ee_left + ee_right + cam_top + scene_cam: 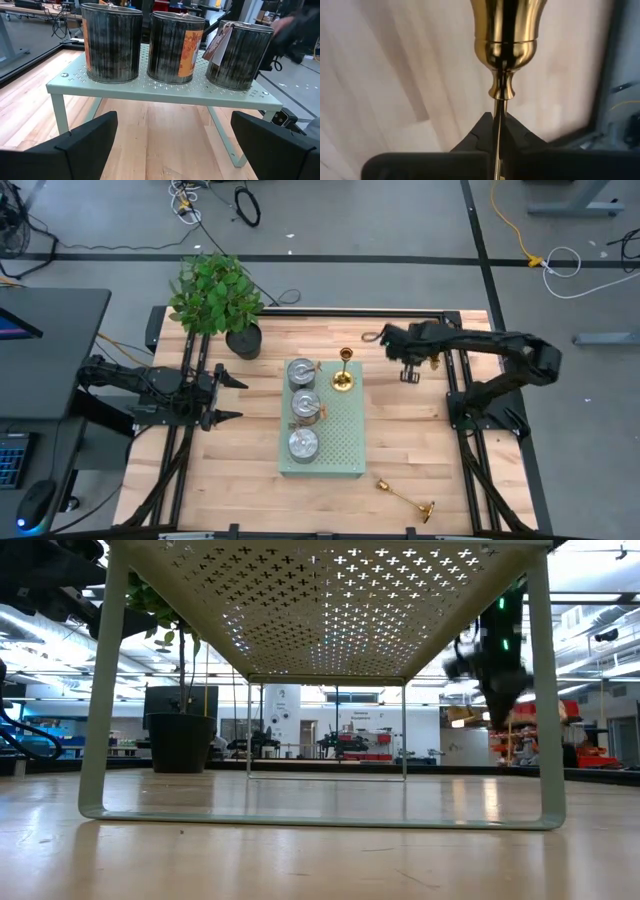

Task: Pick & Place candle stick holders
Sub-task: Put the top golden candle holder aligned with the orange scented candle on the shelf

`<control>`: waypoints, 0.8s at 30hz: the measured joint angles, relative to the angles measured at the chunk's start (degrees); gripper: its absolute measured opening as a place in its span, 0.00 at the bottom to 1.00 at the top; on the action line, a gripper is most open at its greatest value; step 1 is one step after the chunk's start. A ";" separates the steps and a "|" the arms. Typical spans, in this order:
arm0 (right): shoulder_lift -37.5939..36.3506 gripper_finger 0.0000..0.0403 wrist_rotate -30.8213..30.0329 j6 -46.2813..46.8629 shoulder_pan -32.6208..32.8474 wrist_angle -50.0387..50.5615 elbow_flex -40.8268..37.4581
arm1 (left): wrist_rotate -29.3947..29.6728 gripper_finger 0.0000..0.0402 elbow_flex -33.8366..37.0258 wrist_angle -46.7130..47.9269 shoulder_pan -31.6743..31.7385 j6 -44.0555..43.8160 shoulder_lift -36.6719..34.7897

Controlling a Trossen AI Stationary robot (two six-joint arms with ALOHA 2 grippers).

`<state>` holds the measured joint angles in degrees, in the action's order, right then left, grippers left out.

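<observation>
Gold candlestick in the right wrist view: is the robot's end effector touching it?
Touching. The right wrist view shows the right end effector pinching the gold candlestick by its thin stem, with no gap on either side.

A perforated shelf [345, 442] sits mid-table with three tins [303, 408] in a row along its left side and one candle stick holder [343, 372] upright at its far right corner. A second holder [405, 499] lies on its side on the table near the front, right of the shelf. A potted plant [222, 300] stands at the far left
</observation>
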<state>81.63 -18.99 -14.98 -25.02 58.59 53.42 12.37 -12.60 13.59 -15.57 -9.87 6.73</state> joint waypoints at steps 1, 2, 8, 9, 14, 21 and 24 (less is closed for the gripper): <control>-1.82 0.02 0.00 1.66 0.00 0.82 1.51 | 0.00 0.99 0.00 -0.01 0.01 0.00 0.00; -3.88 0.02 0.02 3.30 0.02 1.92 3.05 | -0.01 0.99 0.00 0.00 -0.01 0.02 0.00; -17.41 0.02 1.14 19.93 0.47 2.98 14.33 | -0.01 0.99 0.00 -0.01 -0.01 0.02 -0.01; -19.59 0.02 2.15 22.69 0.88 1.67 16.10 | -0.01 0.99 0.00 0.01 -0.01 0.02 0.01; -28.14 0.02 5.53 33.46 7.28 -9.70 20.10 | -0.01 0.99 0.00 -0.01 -0.01 0.01 0.00; -29.34 0.02 -0.01 38.82 23.10 -21.18 19.94 | -0.01 0.99 0.00 -0.01 0.00 0.01 -0.01; -26.27 0.02 -3.76 39.66 30.79 -26.13 19.17 | -0.01 0.99 0.00 -0.02 -0.01 0.00 0.01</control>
<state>55.36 -22.75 24.68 5.77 32.46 72.59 12.36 -12.60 13.57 -15.57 -9.87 6.74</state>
